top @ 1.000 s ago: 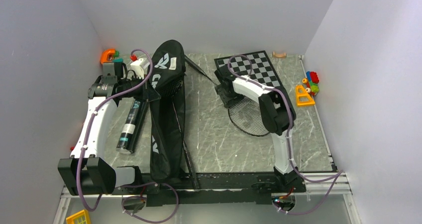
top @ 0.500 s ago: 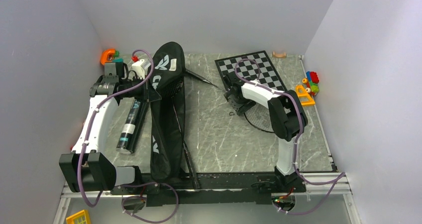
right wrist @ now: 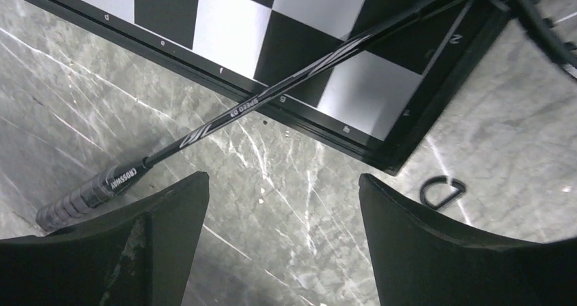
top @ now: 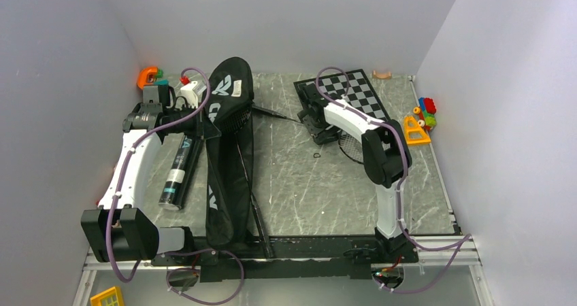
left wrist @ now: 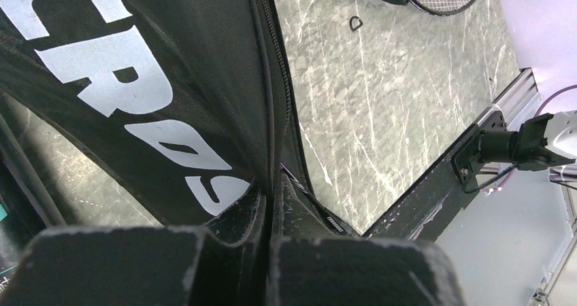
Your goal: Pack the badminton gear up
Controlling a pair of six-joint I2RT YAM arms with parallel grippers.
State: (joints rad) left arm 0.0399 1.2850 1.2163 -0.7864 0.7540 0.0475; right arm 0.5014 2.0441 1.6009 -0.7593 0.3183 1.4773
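Two robot arms reach over a marbled tabletop (top: pixel 299 190) with badminton gear laid out on it. The left gripper (left wrist: pixel 269 214) has its jaws clamped together on the zipped edge of the black "CROSSWAY" racket bag (top: pixel 228 163), pinching the fabric beside the zip. The bag lies lengthways left of centre, from near the arms' bases toward the far wall. A long dark tube (top: pixel 178 170) rests on the tabletop just to the left of the bag, under the left arm.

The right gripper (right wrist: pixel 282 190) hovers low at the near left corner of the chessboard (top: pixel 354 92), its jaws set wide apart over bare marble. A thin black racket (right wrist: pixel 272 92) lies just beyond them: its shaft crosses the board's corner, its wrapped grip rests on the tabletop close to one finger (right wrist: pixel 170 214), and its strung head sits on the right arm's side. A small dark D-ring (right wrist: pixel 442 190) lies on the marble near the other finger.

A second racket (top: pixel 257 217) lies along the bag's open side, handle toward the bases. Colourful plastic toys (top: pixel 422 119) sit at the right edge.
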